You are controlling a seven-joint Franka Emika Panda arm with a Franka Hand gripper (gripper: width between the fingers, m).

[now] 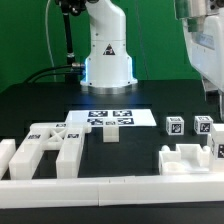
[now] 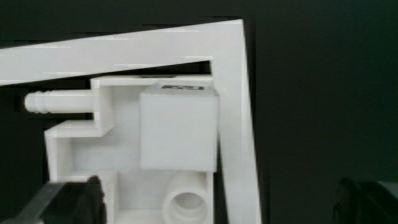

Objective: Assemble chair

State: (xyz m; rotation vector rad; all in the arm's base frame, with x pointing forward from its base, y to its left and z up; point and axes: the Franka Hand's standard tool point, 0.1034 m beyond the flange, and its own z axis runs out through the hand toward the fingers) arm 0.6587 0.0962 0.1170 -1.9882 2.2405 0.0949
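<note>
White matte plastic makes up every loose piece of the chair. The blocky stepped part with a round side peg [image 2: 143, 130] lies tucked into the inner corner of the plain white border rail [image 2: 107, 57], at the exterior view's right, near a small tagged cube-ended leg [image 1: 175, 125]. The two-finger gripper [image 2: 214, 200] hangs above it with jaws spread wide, dark fingertips [image 2: 59, 197] on either side of the part, holding nothing. Slatted white frames [image 1: 45, 145] lie at the exterior view's left, in front of the marker board [image 1: 110, 117]. Only one leg looks joined so far, so this reads as an early positioning step. Next, I judge, the arm must fetch a mating piece and line it up squarely with the peg.
</note>
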